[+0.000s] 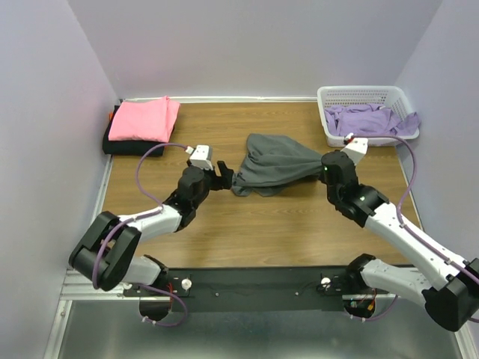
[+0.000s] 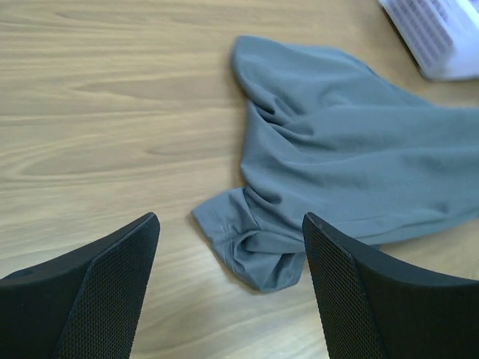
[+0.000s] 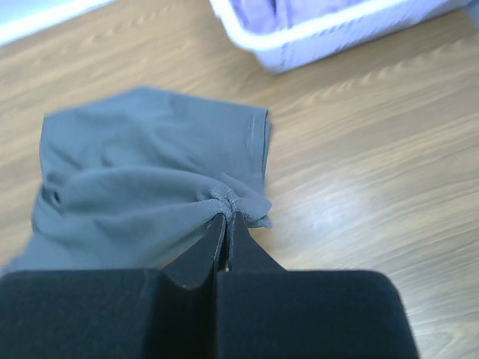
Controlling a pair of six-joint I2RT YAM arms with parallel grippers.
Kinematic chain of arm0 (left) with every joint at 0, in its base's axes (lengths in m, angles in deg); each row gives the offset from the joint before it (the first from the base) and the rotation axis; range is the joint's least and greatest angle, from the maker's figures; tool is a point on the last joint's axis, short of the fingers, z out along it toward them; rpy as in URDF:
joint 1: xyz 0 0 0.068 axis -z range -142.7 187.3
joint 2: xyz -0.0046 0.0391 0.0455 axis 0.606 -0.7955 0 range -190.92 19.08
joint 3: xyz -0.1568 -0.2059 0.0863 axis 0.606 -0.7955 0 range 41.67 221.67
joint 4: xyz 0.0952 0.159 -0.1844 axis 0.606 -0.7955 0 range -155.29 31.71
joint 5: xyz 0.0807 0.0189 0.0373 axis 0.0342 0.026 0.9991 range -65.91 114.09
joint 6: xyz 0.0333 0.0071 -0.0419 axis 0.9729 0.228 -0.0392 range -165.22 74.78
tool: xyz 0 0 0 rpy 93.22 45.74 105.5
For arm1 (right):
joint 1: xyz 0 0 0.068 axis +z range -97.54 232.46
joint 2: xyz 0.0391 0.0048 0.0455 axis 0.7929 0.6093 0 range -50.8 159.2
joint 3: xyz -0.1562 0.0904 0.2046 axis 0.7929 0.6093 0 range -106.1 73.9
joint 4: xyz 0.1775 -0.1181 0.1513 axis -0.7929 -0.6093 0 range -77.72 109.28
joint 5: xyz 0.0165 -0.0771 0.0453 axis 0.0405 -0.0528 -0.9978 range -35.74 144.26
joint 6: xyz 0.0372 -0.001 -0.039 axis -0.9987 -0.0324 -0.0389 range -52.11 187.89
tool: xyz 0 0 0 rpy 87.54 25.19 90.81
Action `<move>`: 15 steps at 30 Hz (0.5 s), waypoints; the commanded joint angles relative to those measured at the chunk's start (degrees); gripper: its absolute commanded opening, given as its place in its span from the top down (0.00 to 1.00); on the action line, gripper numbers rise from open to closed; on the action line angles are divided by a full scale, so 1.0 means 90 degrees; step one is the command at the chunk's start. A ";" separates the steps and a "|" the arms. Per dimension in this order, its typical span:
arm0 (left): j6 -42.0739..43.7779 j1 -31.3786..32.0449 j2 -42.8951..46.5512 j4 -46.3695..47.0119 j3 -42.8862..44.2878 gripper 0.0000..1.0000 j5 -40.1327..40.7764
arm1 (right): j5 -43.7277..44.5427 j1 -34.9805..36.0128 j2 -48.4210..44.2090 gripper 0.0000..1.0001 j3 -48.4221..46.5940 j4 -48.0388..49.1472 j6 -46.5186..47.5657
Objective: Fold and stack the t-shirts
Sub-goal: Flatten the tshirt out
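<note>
Pinching the charcoal grey t-shirt at its right edge, my right gripper is clenched on a bunched fold of cloth. The shirt lies crumpled in the middle of the table. My left gripper stands spread wide just beside the shirt's left end, holding nothing. In the far left corner a folded pink t-shirt rests on what looks like a black t-shirt, mostly hidden. Lavender t-shirts lie heaped in the white basket at the far right.

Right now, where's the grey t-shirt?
Top view: the grey t-shirt lies bunched mid-table, its right end pinched by the right gripper, the open left gripper at its left end.
</note>
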 commanded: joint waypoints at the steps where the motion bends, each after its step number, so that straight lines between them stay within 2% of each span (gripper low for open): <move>1: 0.0146 0.0448 -0.0362 0.0066 0.0256 0.16 0.0084 | 0.0444 -0.0171 0.0129 0.98 -0.0574 -0.0161 0.0388; 6: 0.0088 0.0683 -0.0744 0.0077 0.0295 0.17 0.0133 | 0.0571 -0.0347 0.0481 0.98 -0.1180 -0.0161 0.0535; 15: -0.0040 0.0693 -0.1125 0.0155 0.0227 0.30 0.0280 | 0.0297 -0.0523 0.0687 0.98 -0.1142 -0.0074 0.0545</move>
